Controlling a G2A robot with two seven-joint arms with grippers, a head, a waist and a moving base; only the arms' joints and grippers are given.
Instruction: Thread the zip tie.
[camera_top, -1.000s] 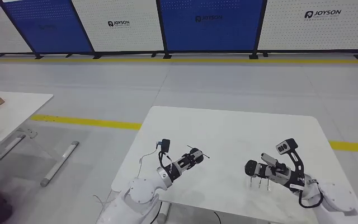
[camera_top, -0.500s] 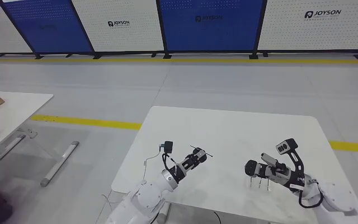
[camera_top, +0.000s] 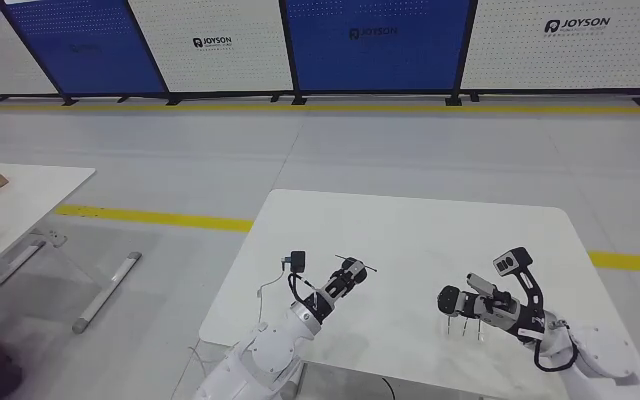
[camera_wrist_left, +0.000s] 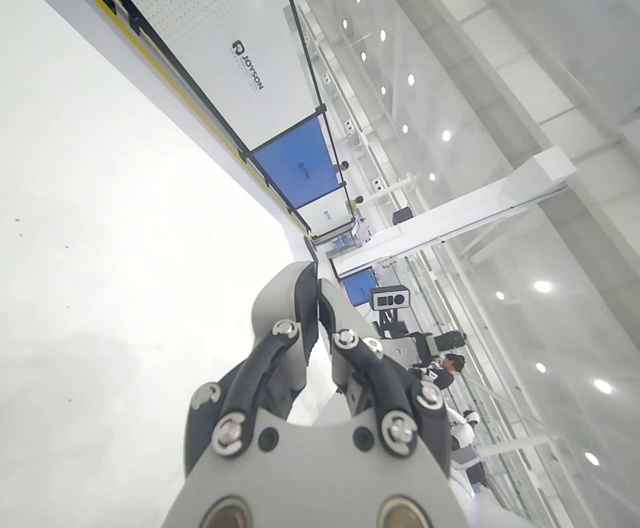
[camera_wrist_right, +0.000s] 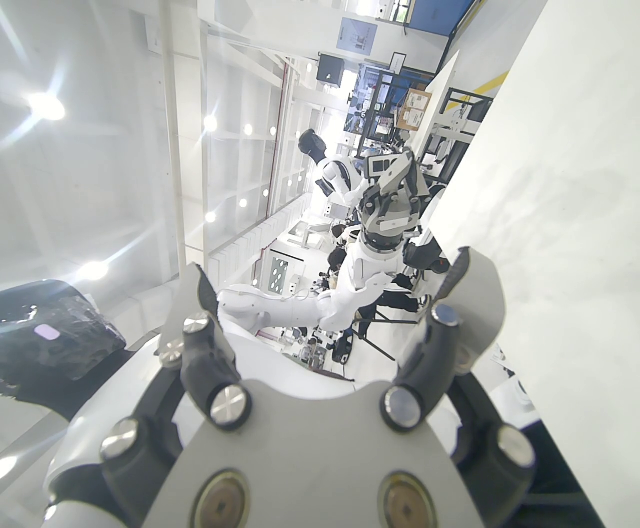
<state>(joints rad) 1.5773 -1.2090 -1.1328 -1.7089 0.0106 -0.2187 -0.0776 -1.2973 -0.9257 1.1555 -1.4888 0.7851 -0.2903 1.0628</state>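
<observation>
A thin black zip tie sticks out on both sides of my left gripper, which is shut on it above the front left part of the white table. In the left wrist view the fingertips of the left gripper press together, and I cannot make out the tie there. My right gripper hovers at the table's front right, pointing toward the left arm. The right gripper is open with nothing between its fingers. The left arm's wrist shows beyond it.
Both arms hang close to the table's front edge. Bare tabletop stretches away behind them. A second white table stands off to the left across the floor, and blue and white panels line the back.
The left arm shifted a little, its elbow to the right, carrying the gripper and zip tie slightly toward the table's far side. The right arm has stayed still.
</observation>
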